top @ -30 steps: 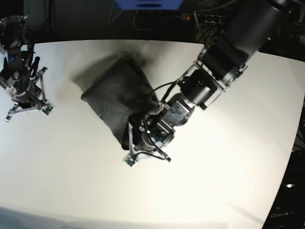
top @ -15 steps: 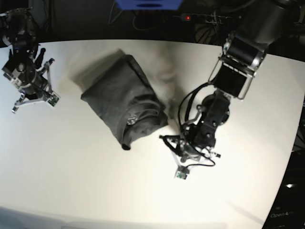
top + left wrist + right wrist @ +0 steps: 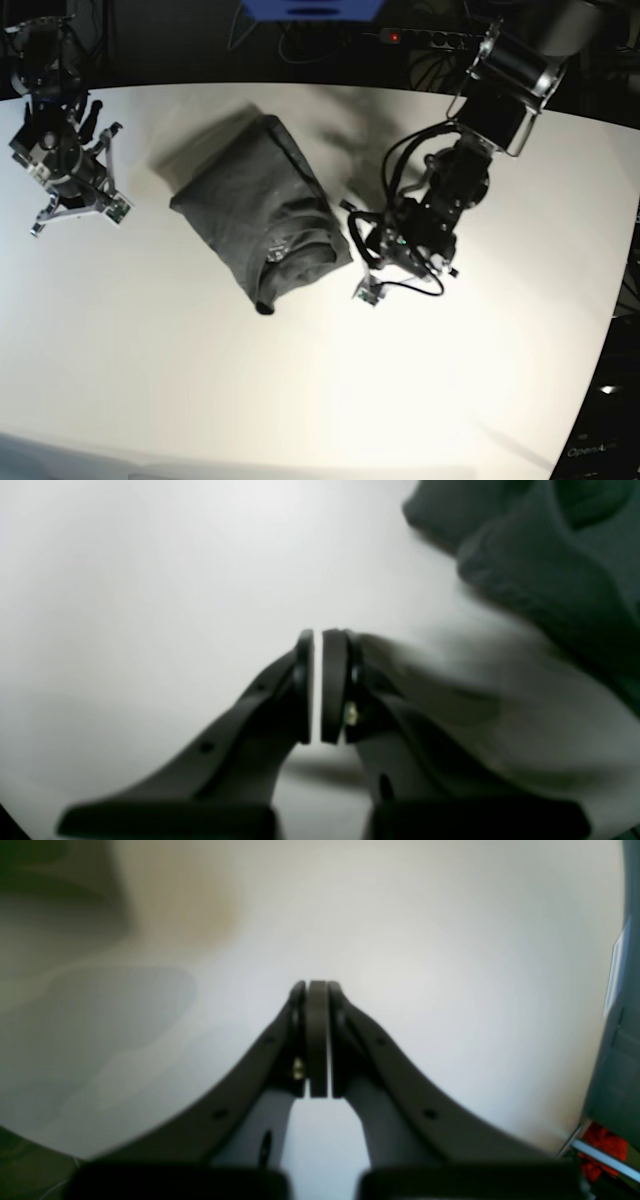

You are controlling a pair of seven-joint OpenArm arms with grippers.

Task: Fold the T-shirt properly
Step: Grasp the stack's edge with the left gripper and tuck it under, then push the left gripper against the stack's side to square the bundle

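From my base camera I see the T-shirt (image 3: 262,225) lying as a compact, wrinkled dark grey bundle on the white counter (image 3: 200,380), a little left of the middle and closer to the far edge. It looks folded over itself, with a rolled edge at its lower right corner. Nothing is holding it. The left gripper (image 3: 368,280) is just beside this corner of the bundle, on its right side, low over the counter, and I cannot tell if it touches the surface. In the left wrist camera its fingers (image 3: 334,685) are almost together, with only a thin bright slit between them, and nothing is between them; the dark fabric (image 3: 545,570) fills the upper right corner of that view, apart from the fingers. The picture there is blurred. The right gripper (image 3: 75,208) is far away at the left end of the counter, well apart from the T-shirt. In the right wrist camera its fingers (image 3: 317,1040) are pressed fully together and empty, with only bare counter under them. At the right border of this view I see a dark edge and something red in the lower corner, but I cannot tell what they are.
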